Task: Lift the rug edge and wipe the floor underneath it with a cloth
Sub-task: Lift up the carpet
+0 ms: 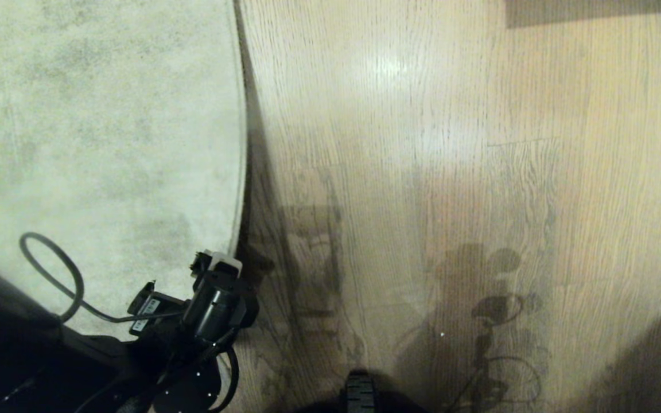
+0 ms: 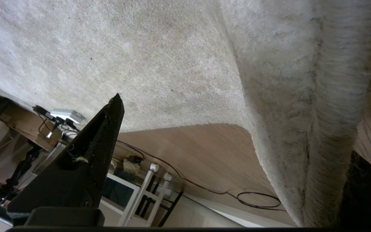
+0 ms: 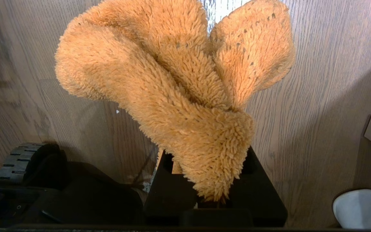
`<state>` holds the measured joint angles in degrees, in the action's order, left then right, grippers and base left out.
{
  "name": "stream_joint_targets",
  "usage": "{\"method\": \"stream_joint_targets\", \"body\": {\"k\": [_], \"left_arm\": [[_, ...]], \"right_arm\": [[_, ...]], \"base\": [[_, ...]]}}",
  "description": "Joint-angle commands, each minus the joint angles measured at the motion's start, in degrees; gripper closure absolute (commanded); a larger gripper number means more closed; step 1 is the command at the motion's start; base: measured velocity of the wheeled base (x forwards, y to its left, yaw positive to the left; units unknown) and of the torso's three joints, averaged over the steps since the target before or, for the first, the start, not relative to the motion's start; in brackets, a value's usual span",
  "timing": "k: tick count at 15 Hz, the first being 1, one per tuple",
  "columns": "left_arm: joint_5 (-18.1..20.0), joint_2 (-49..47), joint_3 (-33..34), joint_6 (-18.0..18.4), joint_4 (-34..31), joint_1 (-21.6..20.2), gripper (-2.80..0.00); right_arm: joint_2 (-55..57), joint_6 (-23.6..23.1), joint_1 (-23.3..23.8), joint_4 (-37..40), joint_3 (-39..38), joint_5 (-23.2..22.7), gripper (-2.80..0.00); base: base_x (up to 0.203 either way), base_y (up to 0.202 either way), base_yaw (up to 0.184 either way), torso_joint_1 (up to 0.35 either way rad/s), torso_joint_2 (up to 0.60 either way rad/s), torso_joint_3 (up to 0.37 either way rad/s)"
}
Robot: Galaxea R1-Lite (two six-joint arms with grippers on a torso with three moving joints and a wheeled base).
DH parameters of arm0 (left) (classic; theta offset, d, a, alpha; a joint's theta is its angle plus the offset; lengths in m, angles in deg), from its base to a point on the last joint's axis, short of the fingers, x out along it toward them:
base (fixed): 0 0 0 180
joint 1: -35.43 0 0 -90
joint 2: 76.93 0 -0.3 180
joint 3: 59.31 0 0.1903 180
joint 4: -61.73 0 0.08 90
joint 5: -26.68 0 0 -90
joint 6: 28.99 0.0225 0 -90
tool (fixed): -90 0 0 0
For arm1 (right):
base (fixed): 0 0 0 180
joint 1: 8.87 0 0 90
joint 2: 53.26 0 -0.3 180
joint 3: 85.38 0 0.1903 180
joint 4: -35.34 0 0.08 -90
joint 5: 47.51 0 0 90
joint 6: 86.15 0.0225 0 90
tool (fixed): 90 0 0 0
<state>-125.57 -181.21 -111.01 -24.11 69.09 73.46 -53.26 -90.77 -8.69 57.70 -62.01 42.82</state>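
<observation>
The left gripper (image 1: 222, 265) stands at the rug edge (image 1: 241, 172), low in the head view, where the pale rug meets the floor (image 1: 422, 172). Its fingers are spread wide. In the left wrist view one black finger (image 2: 105, 135) rises in front of the rug pile, and the other finger shows only in part at the lower right, mostly hidden behind the rug edge. Whether a finger touches the rug I cannot tell. In that same view the rug edge looks raised and curved near the camera, with the wood floor showing past its corner. A thin dark cable (image 2: 256, 201) lies on the floor beyond the rug, in a loop.

The right gripper (image 3: 216, 185) is not in the head view. In the right wrist view its black fingers are pressed together on the cloth (image 3: 172, 87), pinching it at its lower end. The cloth is orange-yellow and fluffy, and it stands up from the fingers in loose folds. It hangs free above the wood floor and is not on the rug.

In the head view the rug edge runs from the far side toward the robot, with a dark shadow along it on the floor.
</observation>
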Motion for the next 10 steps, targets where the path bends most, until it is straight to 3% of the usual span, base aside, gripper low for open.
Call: {"method": "stream_joint_targets", "body": {"k": [1,10], "left_arm": [[-0.33,-0.22,0.03,-0.02,0.21,-0.07,0.0],[-0.06,0.71,-0.15,-0.1,0.13,-0.62,0.0]], "right_arm": [[0.09,-0.04,-0.01,-0.04,0.0,0.02,0.0],[0.09,-0.04,-0.01,-0.04,0.0,0.02,0.0]], "base": [[0.0,0.0,0.0,0.0,0.0,0.0],[0.0,0.0,0.0,0.0,0.0,0.0]]}}
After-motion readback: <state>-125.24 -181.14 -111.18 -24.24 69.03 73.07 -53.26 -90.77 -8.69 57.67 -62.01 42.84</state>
